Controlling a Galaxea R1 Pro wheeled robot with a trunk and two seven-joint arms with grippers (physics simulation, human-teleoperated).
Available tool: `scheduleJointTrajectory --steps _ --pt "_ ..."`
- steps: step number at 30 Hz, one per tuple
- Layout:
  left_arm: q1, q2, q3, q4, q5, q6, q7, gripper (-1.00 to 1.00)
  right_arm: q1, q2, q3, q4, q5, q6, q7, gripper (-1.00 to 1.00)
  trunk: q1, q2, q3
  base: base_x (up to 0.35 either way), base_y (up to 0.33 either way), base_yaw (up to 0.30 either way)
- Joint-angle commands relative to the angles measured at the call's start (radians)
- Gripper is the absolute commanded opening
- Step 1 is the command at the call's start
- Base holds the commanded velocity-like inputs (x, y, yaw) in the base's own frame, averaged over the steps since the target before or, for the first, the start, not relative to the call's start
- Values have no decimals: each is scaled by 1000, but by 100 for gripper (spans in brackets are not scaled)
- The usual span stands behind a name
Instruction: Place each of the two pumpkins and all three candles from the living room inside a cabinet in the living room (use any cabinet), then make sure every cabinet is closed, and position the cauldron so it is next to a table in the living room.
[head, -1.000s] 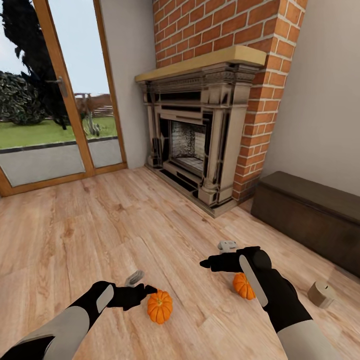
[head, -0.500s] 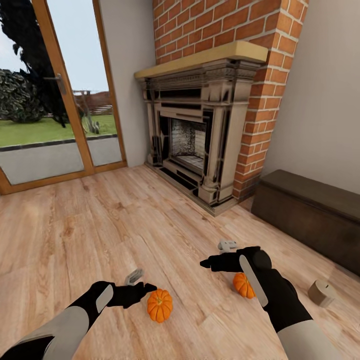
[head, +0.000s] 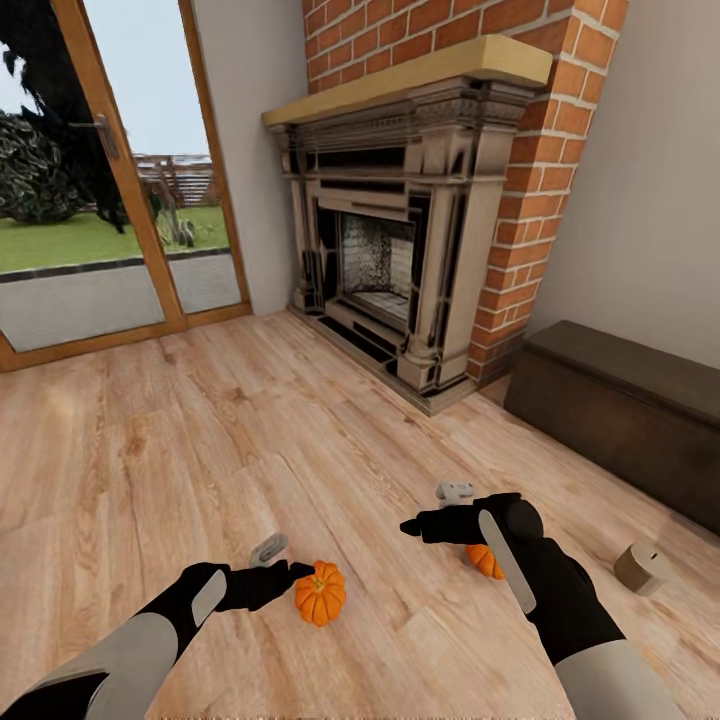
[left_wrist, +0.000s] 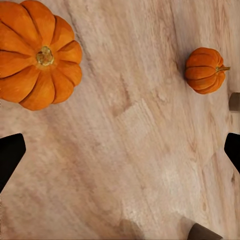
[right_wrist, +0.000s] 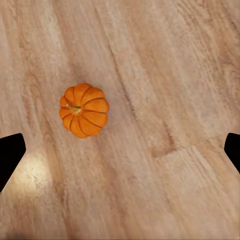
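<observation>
Two orange pumpkins lie on the wooden floor. One pumpkin (head: 320, 593) sits just off the fingertips of my left gripper (head: 285, 561), which is open and empty. The other pumpkin (head: 481, 560) is half hidden behind my right arm, below my open, empty right gripper (head: 432, 508). The left wrist view has the near pumpkin (left_wrist: 37, 55) and the far one (left_wrist: 204, 70) beyond the open gripper (left_wrist: 120, 152). A pumpkin (right_wrist: 84, 110) also lies ahead of the open gripper (right_wrist: 120, 150) in the right wrist view. A beige candle (head: 641, 568) stands upright on the floor at the right. The dark brown cabinet (head: 620, 400) stands closed along the right wall.
A brick fireplace (head: 400, 260) with a beige surround stands ahead. Glass patio doors (head: 110, 200) fill the left wall. Open wooden floor (head: 200, 440) stretches between me and both.
The whole head view has shifted, so the camera has moved; fireplace and doors sit higher and the pumpkins slightly nearer the grippers. Both arms hold the same pose.
</observation>
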Motion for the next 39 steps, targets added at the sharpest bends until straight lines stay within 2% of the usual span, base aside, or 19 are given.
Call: scheduleJointTrajectory --steps 1,12,15,16,19,25,35,39 --pt "-1 0 2 -1 7 7 0 100 -1 -1 1 -1 2 3 3 100 0 -1 -5 0 0 0" --pt "0 -1 1 -3 7 0 0 100 0 -1 2 -1 2 3 3 100 5 -3 -47 0 0 0" --pt "0 -1 1 -4 8 -20 0 100 -1 -1 2 -1 2 3 3 100 5 -3 -47 0 0 0" --pt "0 -1 0 -1 9 -75 -3 100 0 -1 1 -1 2 3 3 100 5 -3 -47 0 0 0" --pt "0 -1 1 -1 9 -94 -18 100 -1 -1 1 -1 2 3 3 100 5 -3 -47 0 0 0" --pt "0 0 2 1 8 -97 -69 100 0 -1 0 -1 2 3 3 100 5 -3 -47 0 0 0" --pt "0 0 3 3 8 -94 -65 100 -1 -1 0 -1 2 3 3 100 5 -3 -47 1 0 0" --pt "0 1 4 5 7 -68 -62 100 0 -1 0 -1 2 3 3 100 5 -3 -47 116 0 0"
